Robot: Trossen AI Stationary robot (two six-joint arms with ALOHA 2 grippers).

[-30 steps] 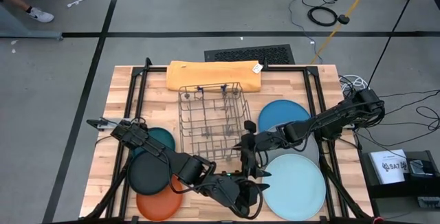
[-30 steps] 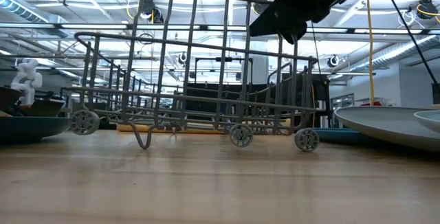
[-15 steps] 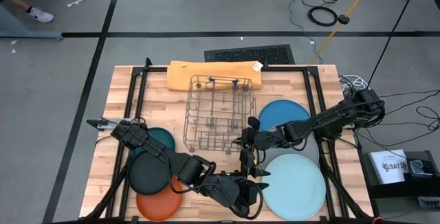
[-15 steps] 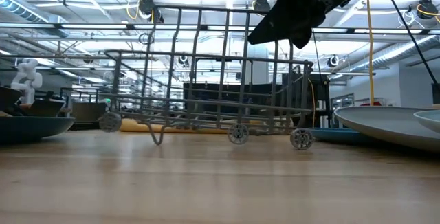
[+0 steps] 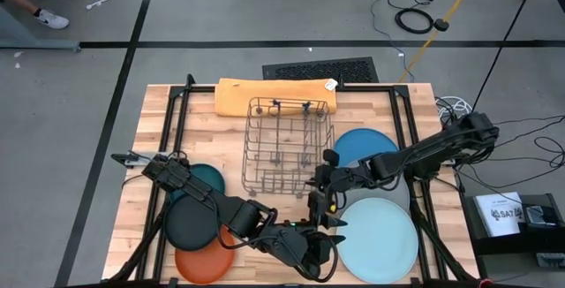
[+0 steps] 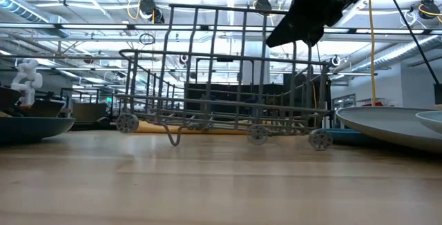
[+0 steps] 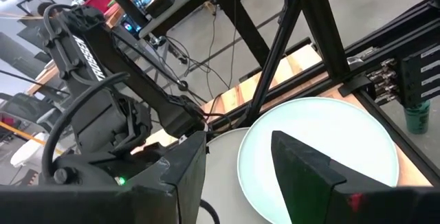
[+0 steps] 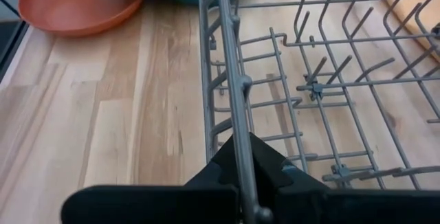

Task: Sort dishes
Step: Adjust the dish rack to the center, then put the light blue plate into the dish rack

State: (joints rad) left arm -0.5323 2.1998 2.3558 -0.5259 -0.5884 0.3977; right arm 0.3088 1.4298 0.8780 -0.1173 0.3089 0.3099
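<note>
The wire rack [image 5: 287,147] stands on its wheels mid-table, also in the low view [image 6: 228,73]. My right gripper [image 5: 321,182] is shut on its near right corner. My left gripper [image 5: 320,254] is open and empty at the near edge, next to the light blue plate [image 5: 380,239]. The grey plate [image 5: 393,193] and the medium blue plate [image 5: 364,145] lie to the right of the rack. The dark teal [image 5: 207,178], black [image 5: 191,223] and orange [image 5: 205,258] plates lie overlapping at the near left. My right gripper pinches the rack's top rim wire [image 8: 237,114] between its two fingers, at the near right corner. The fingers [image 8: 220,169] slant down from the table's right side. The rack stands level, its wheels [image 6: 257,134] on the table.
A folded orange-yellow cloth [image 5: 275,95] lies along the far edge behind the rack. Black frame posts [image 5: 173,138] stand at both table sides. Bare wood shows at the near edge in front of the rack [image 5: 274,208].
My right gripper has drawn the rack along the table toward the right and far edges. The rack has turned about, so its sides now stand square to the table, and it has stayed on its wheels.
</note>
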